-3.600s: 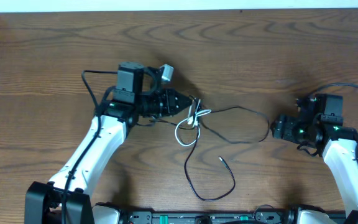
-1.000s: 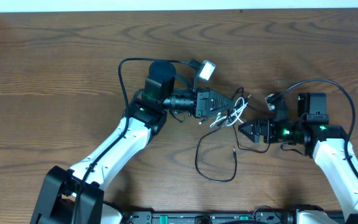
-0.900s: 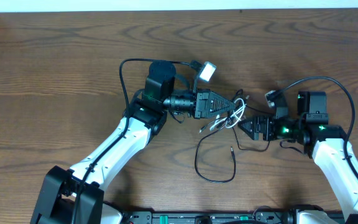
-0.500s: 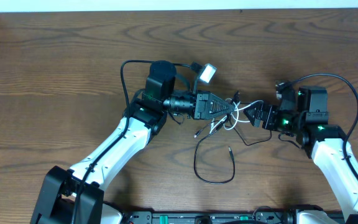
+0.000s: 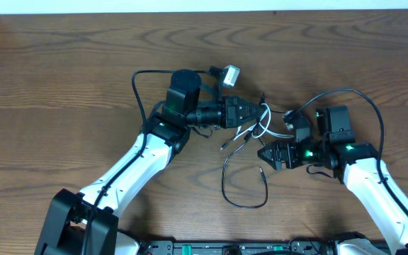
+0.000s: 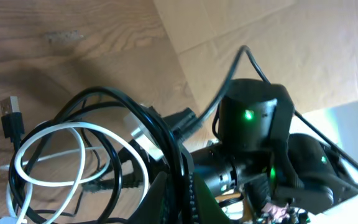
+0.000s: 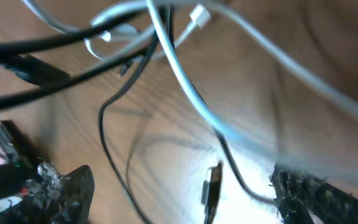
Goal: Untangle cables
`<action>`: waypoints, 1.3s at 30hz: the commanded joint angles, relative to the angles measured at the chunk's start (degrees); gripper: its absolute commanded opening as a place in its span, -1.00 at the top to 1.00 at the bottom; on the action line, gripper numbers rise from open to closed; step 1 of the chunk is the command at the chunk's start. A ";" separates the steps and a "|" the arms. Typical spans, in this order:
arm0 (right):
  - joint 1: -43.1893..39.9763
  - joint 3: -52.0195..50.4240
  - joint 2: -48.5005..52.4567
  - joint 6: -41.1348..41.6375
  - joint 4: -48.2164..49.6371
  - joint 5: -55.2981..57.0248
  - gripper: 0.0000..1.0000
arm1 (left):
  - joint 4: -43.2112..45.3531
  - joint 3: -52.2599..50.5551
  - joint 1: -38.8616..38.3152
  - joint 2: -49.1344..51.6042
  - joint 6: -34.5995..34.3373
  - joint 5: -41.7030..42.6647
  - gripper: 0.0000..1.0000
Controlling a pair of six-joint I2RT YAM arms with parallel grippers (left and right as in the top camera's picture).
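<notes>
The black cable (image 5: 223,188) and the white cable (image 6: 79,127) are bunching together in a knot at the middle of the wooden table (image 5: 62,85), right at the tip of the left gripper (image 5: 255,113). That claw is pointing right and is clenching on the black cable, whose strands are running straight into its closed fingers in the left wrist view. Whether the white cable is being pinched too, I cannot tell. The white loops are hanging just to the right of and nearer than the fingertips, crossing over the black strands. From the knot the black cable is dropping toward the near edge, curling into an open loop on the wood, and ending in a small plug (image 5: 261,170) that is lying free.

The right gripper (image 5: 262,152) is pointing left, sitting just near-right of the knot and close above that plug. Its fingers (image 7: 67,186) are spreading wide, released, and in its wrist view the cables are passing across in front of them, gripped by neither finger.
</notes>
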 commanded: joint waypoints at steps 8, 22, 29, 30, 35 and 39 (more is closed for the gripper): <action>6.88 0.15 1.64 -3.43 6.51 8.63 -0.71 | 15.08 0.42 -0.17 -0.96 -20.06 1.25 0.85; 7.21 0.15 8.90 1.84 3.41 20.06 0.98 | 5.84 0.42 0.24 -0.96 -8.31 1.90 0.85; 4.83 0.15 8.90 21.97 -12.81 51.45 0.98 | -20.00 0.42 6.80 -0.96 8.68 -12.04 0.85; 4.28 0.15 8.90 22.56 -13.40 51.45 0.98 | -21.57 0.42 7.91 -0.96 9.27 -14.01 0.85; 1.49 0.15 8.90 27.36 -13.81 51.45 0.98 | -29.16 0.42 12.81 -0.96 10.29 -21.44 0.85; -2.08 0.15 8.90 32.06 -13.97 51.36 0.89 | -30.36 0.42 13.31 -0.96 11.58 -16.68 0.85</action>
